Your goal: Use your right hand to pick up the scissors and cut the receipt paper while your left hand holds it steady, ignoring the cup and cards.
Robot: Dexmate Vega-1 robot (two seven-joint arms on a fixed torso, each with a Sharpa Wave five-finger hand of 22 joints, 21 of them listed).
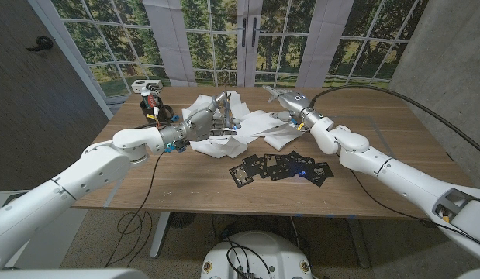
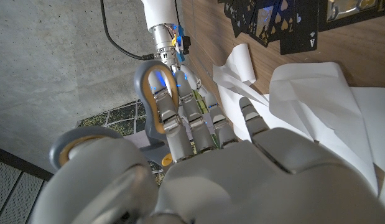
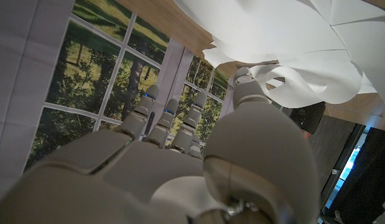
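- At the far middle of the wooden table (image 1: 379, 155), the white receipt paper (image 1: 251, 124) lies crumpled and spread in loose folds, between the two hands.
- The scissors (image 2: 156, 93) show in the left wrist view, with grey loop handles lined in yellow, and the left hand (image 1: 211, 122) has its fingers (image 2: 169, 118) through or against a loop; the blades are hidden.
- In the head view that left hand sits at the paper's left edge, fingers curled over it.
- The right hand (image 1: 282, 99) is at the paper's far right side; its fingers (image 3: 242, 93) point past the paper toward the window and only the thumb is by a curled fold, but whether it touches the paper I cannot tell.
- Black playing cards (image 1: 282, 167) lie scattered just in front of the paper, nearer the robot.
- A small white device (image 1: 144, 86) sits at the table's far left corner.
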